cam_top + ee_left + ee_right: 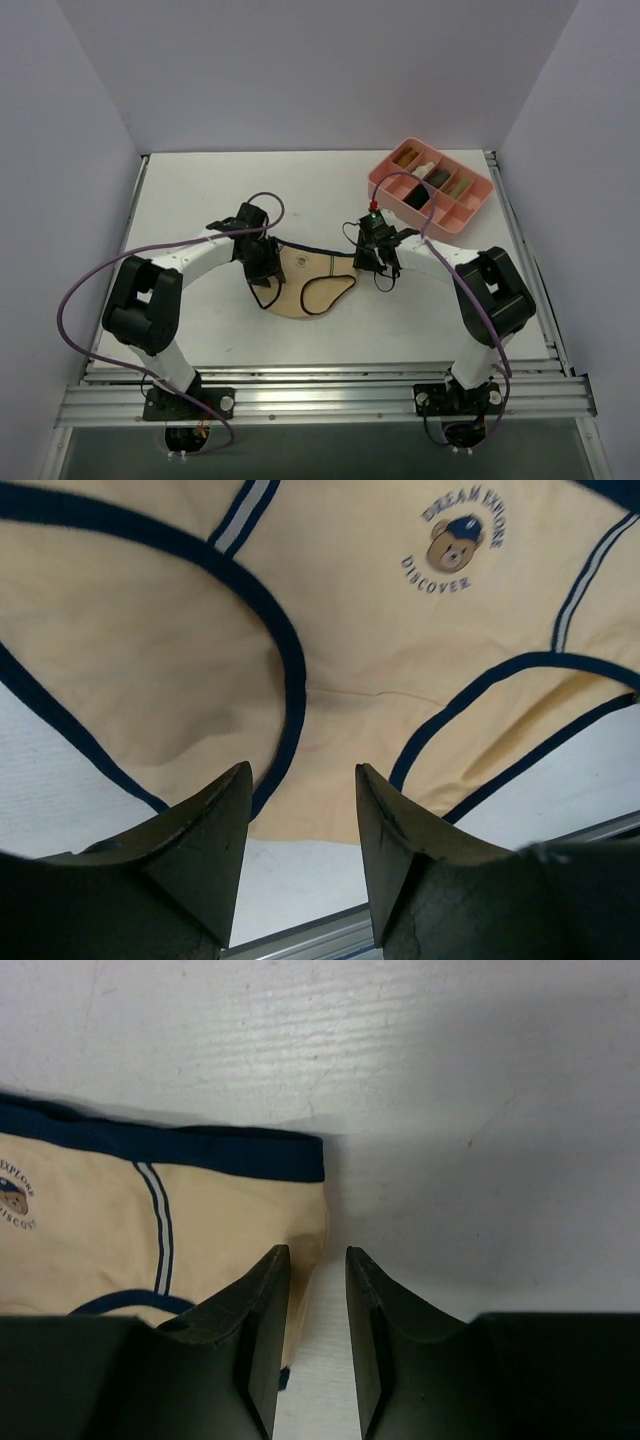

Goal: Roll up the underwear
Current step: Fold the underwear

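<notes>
Your left end effector (pixel 302 780) hangs over the underwear (pixel 310 285) with its fingers partly open, gripping nothing. Your right end effector (pixel 316 1260) sits at the garment's waistband corner, fingers only narrowly parted, pinching nothing. The underwear lies flat on the tabletop (pixel 200 195), between both arms.

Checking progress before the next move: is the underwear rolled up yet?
No, the underwear lies spread out flat on the table, with no rolled part showing in the top view.
</notes>
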Controlling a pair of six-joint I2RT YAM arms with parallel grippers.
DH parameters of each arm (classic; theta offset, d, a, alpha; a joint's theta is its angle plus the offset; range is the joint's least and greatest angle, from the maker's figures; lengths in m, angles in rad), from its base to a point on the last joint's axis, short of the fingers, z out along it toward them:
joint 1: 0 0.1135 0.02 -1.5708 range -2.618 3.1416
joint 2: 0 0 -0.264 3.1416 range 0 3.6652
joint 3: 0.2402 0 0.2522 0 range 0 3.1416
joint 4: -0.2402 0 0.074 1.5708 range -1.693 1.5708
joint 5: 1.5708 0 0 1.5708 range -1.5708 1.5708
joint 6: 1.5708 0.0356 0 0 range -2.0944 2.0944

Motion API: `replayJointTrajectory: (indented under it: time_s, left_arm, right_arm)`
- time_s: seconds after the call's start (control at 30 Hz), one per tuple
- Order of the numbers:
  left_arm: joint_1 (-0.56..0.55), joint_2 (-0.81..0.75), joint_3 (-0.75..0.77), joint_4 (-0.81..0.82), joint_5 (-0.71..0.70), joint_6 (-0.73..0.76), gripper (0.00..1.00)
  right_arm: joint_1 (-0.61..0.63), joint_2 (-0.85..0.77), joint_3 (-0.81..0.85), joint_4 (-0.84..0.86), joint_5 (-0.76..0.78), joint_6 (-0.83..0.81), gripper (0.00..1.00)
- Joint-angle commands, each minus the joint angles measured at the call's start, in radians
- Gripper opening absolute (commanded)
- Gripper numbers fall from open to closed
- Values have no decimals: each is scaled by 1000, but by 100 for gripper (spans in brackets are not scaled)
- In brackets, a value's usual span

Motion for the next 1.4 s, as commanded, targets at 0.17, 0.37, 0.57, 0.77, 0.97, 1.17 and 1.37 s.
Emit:
replayJointTrajectory:
  time_s: [0.17, 0.37, 0.57, 0.77, 0.97, 1.17, 1.37]
  left_arm:
    - [75, 63, 173, -55, -60, 25, 54]
    - [154, 121, 248, -71, -51, 46, 54]
    - [161, 227, 334, -74, -44, 69, 54]
    - [160, 320, 406, -51, -28, 89, 54]
    - [158, 379, 432, -5, 43, 114, 54]
    - [103, 440, 535, 6, 149, 148, 55]
    - [85, 261, 492, 6, 48, 118, 56]
  right_arm:
    - [14, -102, 37, -86, 26, 22, 24]
    - [47, -56, 47, -20, -69, 0, 14]
    - [112, -37, -23, -17, -86, 20, 11]
    - [150, -82, -141, -20, -28, 57, 11]
    - [153, -102, -158, -35, 7, 55, 11]
    - [205, -161, -105, -81, 16, 116, 13]
    - [193, -240, 18, -186, 105, 181, 18]
